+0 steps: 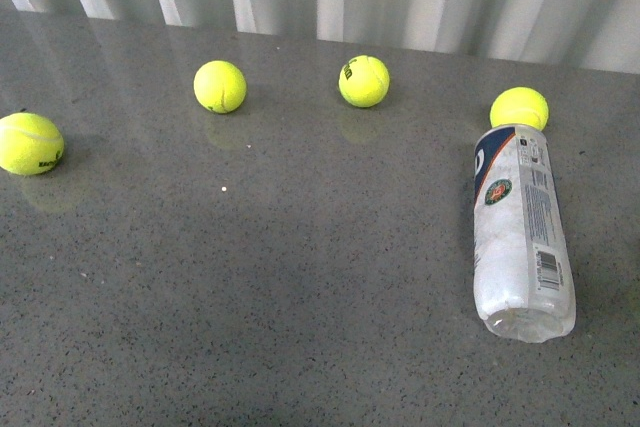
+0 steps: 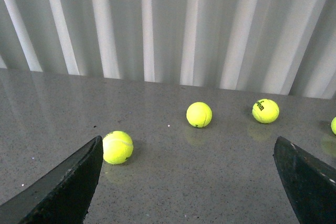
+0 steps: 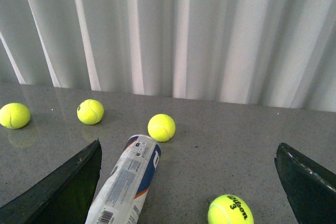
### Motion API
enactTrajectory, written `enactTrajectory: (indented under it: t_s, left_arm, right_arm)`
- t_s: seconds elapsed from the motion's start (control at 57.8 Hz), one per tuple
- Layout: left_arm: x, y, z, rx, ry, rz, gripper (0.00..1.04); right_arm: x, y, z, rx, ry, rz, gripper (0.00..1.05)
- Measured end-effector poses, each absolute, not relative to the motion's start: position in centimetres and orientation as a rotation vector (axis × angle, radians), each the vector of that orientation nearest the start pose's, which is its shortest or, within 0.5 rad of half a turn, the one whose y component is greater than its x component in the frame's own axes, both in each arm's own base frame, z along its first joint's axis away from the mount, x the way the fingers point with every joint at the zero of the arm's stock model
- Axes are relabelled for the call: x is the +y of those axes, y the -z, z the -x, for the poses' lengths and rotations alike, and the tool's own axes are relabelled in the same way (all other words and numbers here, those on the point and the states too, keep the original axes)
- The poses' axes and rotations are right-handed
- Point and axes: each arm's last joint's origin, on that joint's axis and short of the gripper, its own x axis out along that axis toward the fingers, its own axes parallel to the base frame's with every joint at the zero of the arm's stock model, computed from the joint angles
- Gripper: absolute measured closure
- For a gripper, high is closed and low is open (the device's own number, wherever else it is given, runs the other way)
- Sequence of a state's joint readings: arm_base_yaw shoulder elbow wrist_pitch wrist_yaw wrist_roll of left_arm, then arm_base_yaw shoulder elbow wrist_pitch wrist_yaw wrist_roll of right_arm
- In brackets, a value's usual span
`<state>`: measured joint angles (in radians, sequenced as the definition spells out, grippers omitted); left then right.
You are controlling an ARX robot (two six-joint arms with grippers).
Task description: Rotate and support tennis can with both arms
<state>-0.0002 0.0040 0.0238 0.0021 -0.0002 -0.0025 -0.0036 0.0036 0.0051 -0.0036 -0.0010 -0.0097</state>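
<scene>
My left end effector (image 2: 187,141) and my right end effector (image 3: 189,143) both have their fingers wide apart. The tennis can (image 1: 522,232) lies on its side on the worktop (image 1: 300,277), on my right, with a yellow ball (image 1: 519,107) at its far end.

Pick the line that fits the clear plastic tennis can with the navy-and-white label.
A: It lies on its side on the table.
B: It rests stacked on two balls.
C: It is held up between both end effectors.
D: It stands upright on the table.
A: the clear plastic tennis can with the navy-and-white label lies flat on its side on the grey speckled table.
</scene>
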Motion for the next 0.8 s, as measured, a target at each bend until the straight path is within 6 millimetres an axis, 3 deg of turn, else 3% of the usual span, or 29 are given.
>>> enactTrajectory:
  t_s: [0.795]
  left_arm:
    - [0.00,-17.15,-9.64,-0.022,0.000,0.002,0.07]
  right_arm:
    - [-0.03,-16.46,-9.76,0.002,0.003,0.010,0.07]
